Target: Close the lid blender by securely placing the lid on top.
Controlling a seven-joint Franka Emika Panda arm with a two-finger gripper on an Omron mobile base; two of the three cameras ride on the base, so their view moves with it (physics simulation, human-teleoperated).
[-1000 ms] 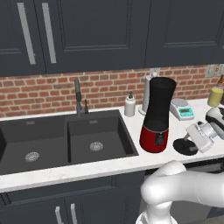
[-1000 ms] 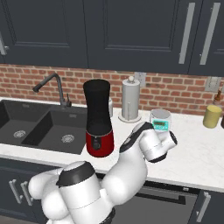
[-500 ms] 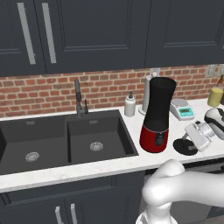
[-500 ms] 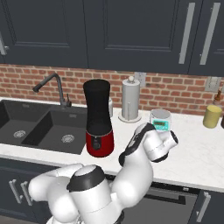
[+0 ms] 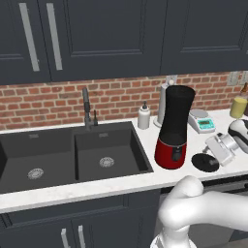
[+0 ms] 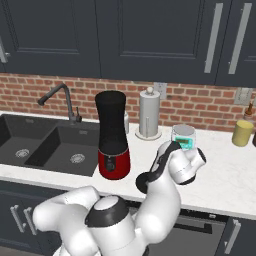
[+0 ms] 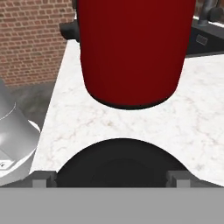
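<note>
Blender (image 5: 174, 127) stands mid-counter, near front edge, jar top uncovered. Lid (image 5: 205, 162) lies flat just right of red base. Gripper (image 7: 112, 178) hovers over it, jaws spread wide, empty. Lid probably light, rigid, slick; grasp central knob or opposite rims.

The scene is rendered under even, diffuse light. Soft highlights are seen on the blender (image 5: 174, 127) base. Shadows are faint; no blur is observed.
</note>
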